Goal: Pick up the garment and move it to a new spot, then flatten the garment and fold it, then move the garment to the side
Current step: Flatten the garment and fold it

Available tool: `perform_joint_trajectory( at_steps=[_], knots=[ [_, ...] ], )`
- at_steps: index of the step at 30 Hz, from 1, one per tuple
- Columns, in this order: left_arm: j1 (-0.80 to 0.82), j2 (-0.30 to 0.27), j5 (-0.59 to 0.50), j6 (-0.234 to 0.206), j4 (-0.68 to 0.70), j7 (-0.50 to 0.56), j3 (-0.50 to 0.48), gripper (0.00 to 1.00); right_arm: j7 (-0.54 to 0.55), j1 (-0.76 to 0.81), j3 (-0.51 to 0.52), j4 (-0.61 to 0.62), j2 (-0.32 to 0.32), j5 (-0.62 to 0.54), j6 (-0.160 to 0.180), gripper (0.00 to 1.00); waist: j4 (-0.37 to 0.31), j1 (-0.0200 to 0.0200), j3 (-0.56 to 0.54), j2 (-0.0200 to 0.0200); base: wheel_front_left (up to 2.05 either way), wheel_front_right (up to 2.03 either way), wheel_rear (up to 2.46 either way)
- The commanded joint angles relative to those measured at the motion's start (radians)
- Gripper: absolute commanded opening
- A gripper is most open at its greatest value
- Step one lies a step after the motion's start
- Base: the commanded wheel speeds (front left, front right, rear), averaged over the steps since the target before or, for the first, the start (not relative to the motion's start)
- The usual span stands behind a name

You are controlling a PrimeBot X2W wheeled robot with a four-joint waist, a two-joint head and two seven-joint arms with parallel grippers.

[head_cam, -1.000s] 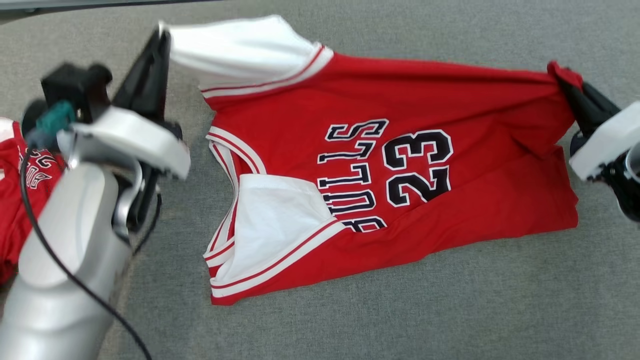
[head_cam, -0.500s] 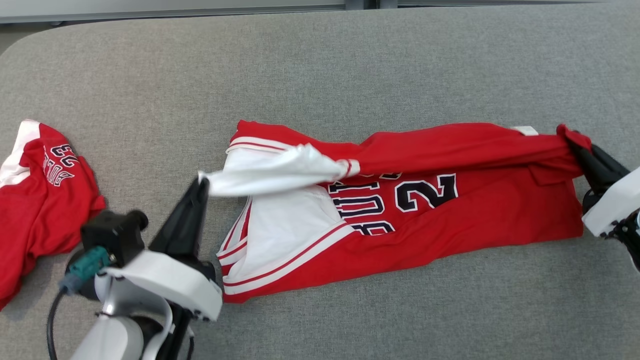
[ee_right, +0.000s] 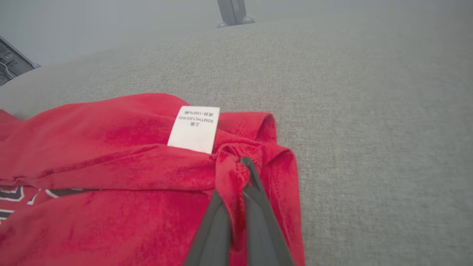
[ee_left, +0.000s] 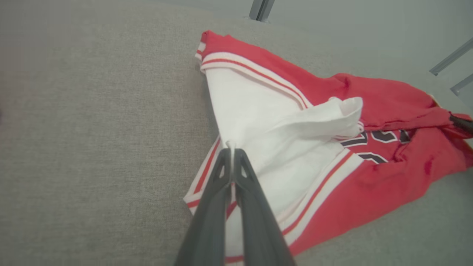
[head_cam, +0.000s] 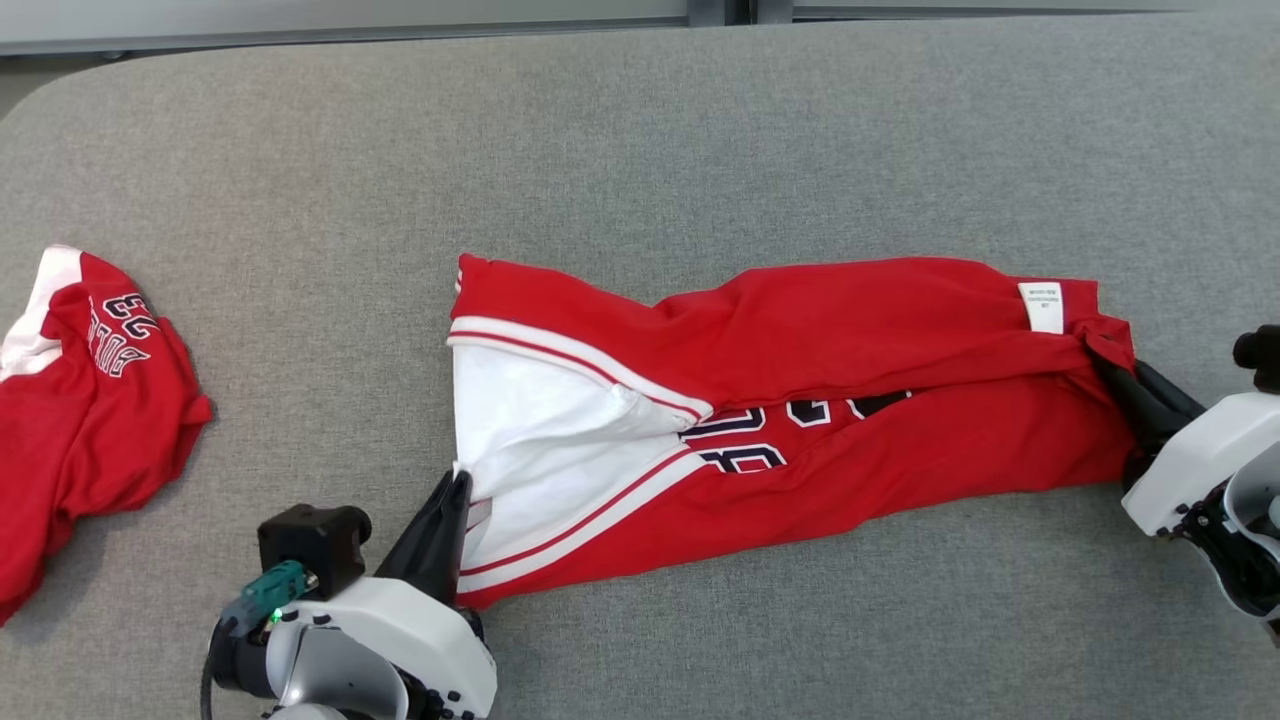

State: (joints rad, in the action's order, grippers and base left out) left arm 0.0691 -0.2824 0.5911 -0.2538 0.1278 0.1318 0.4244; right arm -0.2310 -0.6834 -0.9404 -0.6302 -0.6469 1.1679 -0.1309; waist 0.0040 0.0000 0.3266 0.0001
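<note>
The garment [head_cam: 850,330] is a red jersey with white sleeves and dark lettering. It lies across the grey padded surface [head_cam: 700,130] with its far half folded over toward me, covering most of the print. Low at the jersey's left end, my left gripper [head_cam: 458,482] is shut on the edge of the white sleeve [ee_left: 258,111]; the left wrist view shows its fingertips [ee_left: 226,157] pinching that white cloth. My right gripper [head_cam: 1103,352] is shut on the red hem corner at the right end. In the right wrist view red cloth [ee_right: 92,140] is bunched between its fingers [ee_right: 255,192], beside a white label [ee_right: 194,129].
A second red jersey [head_cam: 90,400] lies crumpled at the left edge of the surface. The surface's far edge runs along the top, with a metal frame [head_cam: 720,10] behind it. Bare grey surface stretches beyond the garment and in front of it.
Both grippers have drawn the garment's far edge toward me and down, folding it over the print. The left gripper sank with the white sleeve. The camera has also shifted.
</note>
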Motion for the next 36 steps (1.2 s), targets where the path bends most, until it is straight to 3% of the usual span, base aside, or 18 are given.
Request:
perform_joint_trajectory(
  at_steps=[1,2,3,8,11,19,28,36],
  knots=[
    [-0.005,0.000,-0.010,-0.010,-0.033,-0.005,0.003,0.45,-0.013,0.015,0.012,-0.012,0.003,-0.007,0.000,1.00,-0.003,0.0000,-0.011,-0.0001,0.00,0.00,0.00],
    [-0.003,0.005,-0.014,-0.016,-0.047,-0.013,0.001,0.95,-0.018,0.018,0.017,-0.022,0.004,-0.013,0.000,1.00,-0.004,0.0000,-0.017,-0.0001,0.00,0.00,0.00],
    [-0.002,0.009,-0.018,-0.022,-0.057,-0.024,-0.001,1.00,-0.022,0.021,0.027,-0.031,0.006,-0.016,0.000,1.00,-0.005,0.0000,-0.023,-0.0001,0.00,0.00,0.00],
    [0.010,0.015,-0.049,-0.053,-0.079,-0.087,-0.022,1.00,-0.035,0.018,0.079,-0.073,0.018,-0.081,0.000,1.00,-0.011,0.0000,-0.052,-0.0001,0.00,0.00,0.00],
    [0.018,0.013,-0.083,-0.075,-0.091,-0.147,-0.038,1.00,-0.036,0.013,0.181,-0.066,0.046,-0.195,0.000,1.00,-0.019,0.0000,-0.077,-0.0001,0.00,0.00,0.00],
    [0.027,0.026,-0.156,-0.089,-0.146,-0.321,-0.037,1.00,-0.036,0.197,0.484,0.100,0.218,-0.560,0.000,1.00,-0.038,0.0000,-0.161,-0.0001,0.00,0.00,0.00],
    [-0.014,0.065,-0.183,-0.057,-0.193,-0.391,-0.030,1.00,-0.036,0.432,0.663,0.270,0.419,-0.821,0.000,1.00,-0.058,0.0000,-0.239,-0.0001,0.00,0.00,0.00],
    [-0.086,0.100,-0.245,-0.019,-0.229,-0.398,-0.051,1.00,-0.036,0.578,0.729,0.324,0.502,-0.908,0.000,1.00,-0.062,0.0000,-0.288,-0.0001,0.00,0.00,0.00]
  ],
)
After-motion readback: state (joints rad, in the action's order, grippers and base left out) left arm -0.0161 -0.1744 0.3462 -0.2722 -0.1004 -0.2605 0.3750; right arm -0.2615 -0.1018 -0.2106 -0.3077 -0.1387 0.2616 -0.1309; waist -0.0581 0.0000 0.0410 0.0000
